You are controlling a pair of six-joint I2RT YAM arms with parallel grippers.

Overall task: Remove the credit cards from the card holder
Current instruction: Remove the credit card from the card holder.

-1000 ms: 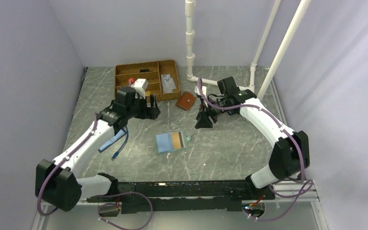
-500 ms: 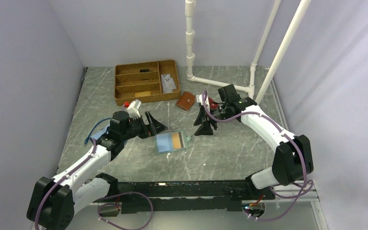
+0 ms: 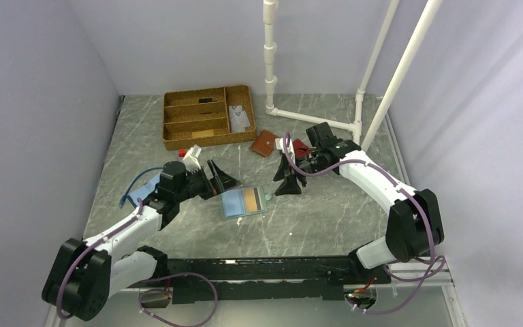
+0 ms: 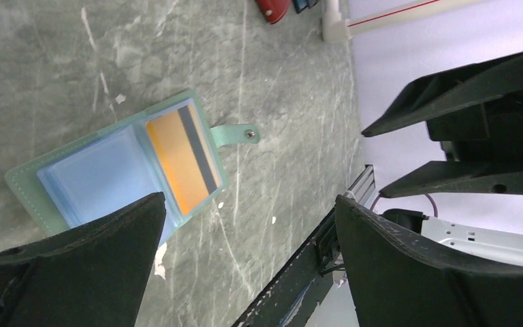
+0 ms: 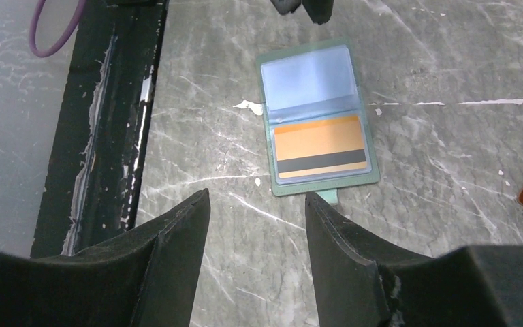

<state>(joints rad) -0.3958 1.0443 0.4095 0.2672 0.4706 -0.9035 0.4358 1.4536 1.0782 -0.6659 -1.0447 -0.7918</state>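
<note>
flanking the card holder point(image 3: 244, 201), your left gripper point(image 3: 223, 181) and right gripper point(image 3: 288, 189) gape empty (reach stage); next pinch the orange card point(image 3: 252, 198).

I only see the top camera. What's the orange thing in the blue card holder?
Observer: The right wrist camera shows it's an orange card with a dark stripe, tucked behind clear plastic in the card holder.
Operator: Is the other side empty?
Observer: It looks plain pale blue behind its plastic. I cannot tell whether a card sits there.
Operator: Is a claw grabbing it?
Observer: No. The left wrist camera shows the left claw open with nothing between its fingers, and the holder lies flat beyond them.
Operator: Does it have a button?
Observer: Yes, a small strap with a round stud sticks out from the orange card's side.
</note>
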